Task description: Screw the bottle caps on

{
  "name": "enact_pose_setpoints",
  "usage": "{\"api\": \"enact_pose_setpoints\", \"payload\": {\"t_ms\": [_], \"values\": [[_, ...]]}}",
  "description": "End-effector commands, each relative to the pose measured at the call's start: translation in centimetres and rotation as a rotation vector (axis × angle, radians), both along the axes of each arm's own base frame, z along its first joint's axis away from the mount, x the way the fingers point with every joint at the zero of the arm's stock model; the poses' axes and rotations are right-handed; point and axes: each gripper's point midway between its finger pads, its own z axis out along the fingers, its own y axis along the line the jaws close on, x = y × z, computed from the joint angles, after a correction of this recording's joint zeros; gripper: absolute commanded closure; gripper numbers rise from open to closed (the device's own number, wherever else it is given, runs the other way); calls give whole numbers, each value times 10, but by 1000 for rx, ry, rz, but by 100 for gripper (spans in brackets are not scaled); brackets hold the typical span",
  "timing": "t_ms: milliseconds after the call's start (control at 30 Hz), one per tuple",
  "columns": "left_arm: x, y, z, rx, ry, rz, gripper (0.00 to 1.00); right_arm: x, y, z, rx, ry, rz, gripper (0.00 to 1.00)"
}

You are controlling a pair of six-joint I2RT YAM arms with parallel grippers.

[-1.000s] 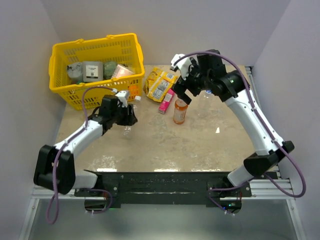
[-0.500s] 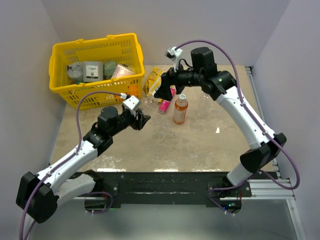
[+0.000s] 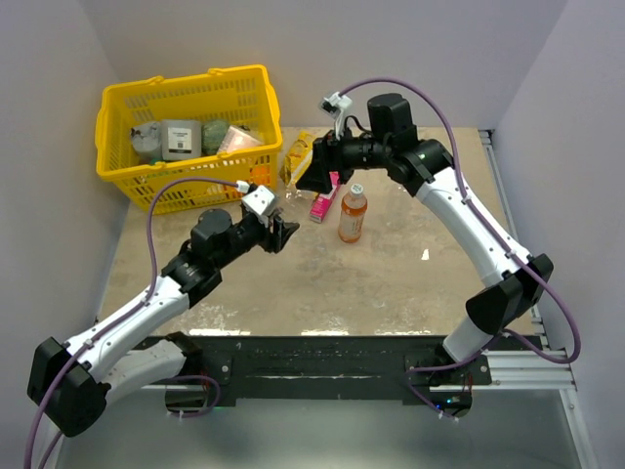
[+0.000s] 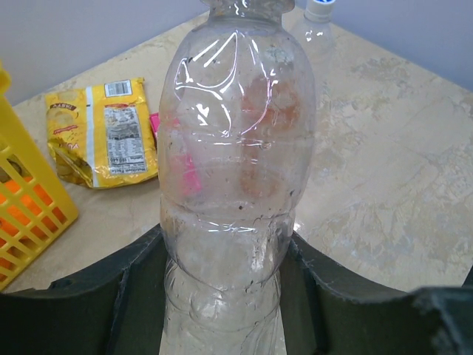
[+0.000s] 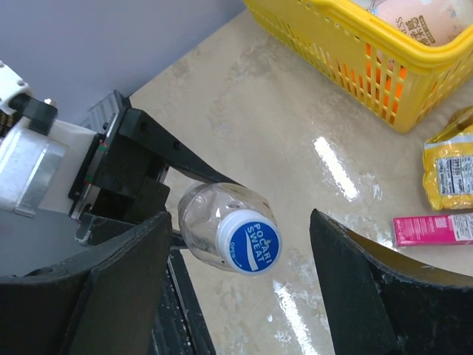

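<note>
Here, left claw (image 3: 281,233) clamped on the clear bottle (image 4: 233,170), bottle held in the air just off the near right corner of the basket (image 3: 137,181), blue cap (image 5: 253,240) on its neck, cap between the wide-open jaws of the right claw (image 5: 242,222), touching neither, orange bottle (image 3: 352,217) upright farther right of the basket

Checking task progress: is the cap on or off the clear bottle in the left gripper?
On: a blue cap sits on the neck of the clear bottle. How tightly it is screwed, cannot tell.
</note>
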Motion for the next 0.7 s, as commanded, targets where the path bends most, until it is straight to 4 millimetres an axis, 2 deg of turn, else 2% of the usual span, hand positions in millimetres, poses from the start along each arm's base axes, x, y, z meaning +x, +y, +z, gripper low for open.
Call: {"api": "enact_pose_setpoints", "payload": {"t_ms": [0, 67, 133, 167, 267, 367, 500, 567, 667], "values": [[13, -1, 47, -98, -78, 52, 60, 2, 0, -4, 2, 5, -16, 22], [12, -3, 51, -114, -77, 43, 60, 2, 0, -6, -4, 2, -13, 24], [11, -4, 50, -118, -72, 39, 60, 2, -1, -5, -2, -9, -11, 32], [11, -4, 49, -117, -70, 39, 60, 1, 0, -6, 1, -11, -5, 40], [11, -5, 47, -110, -71, 33, 59, -1, 3, -1, 20, -35, 29, 55], [9, -6, 40, -94, -65, 20, 57, -3, 7, 5, 46, -55, 64, 65], [7, -6, 33, -81, -58, 12, 58, 0, 11, 9, 52, -73, 76, 70], [7, -6, 32, -81, -56, 10, 59, 2, 12, 8, 49, -75, 83, 79], [7, -7, 28, -72, -52, 4, 52, 2, 13, 7, 49, -84, 96, 87]]}}
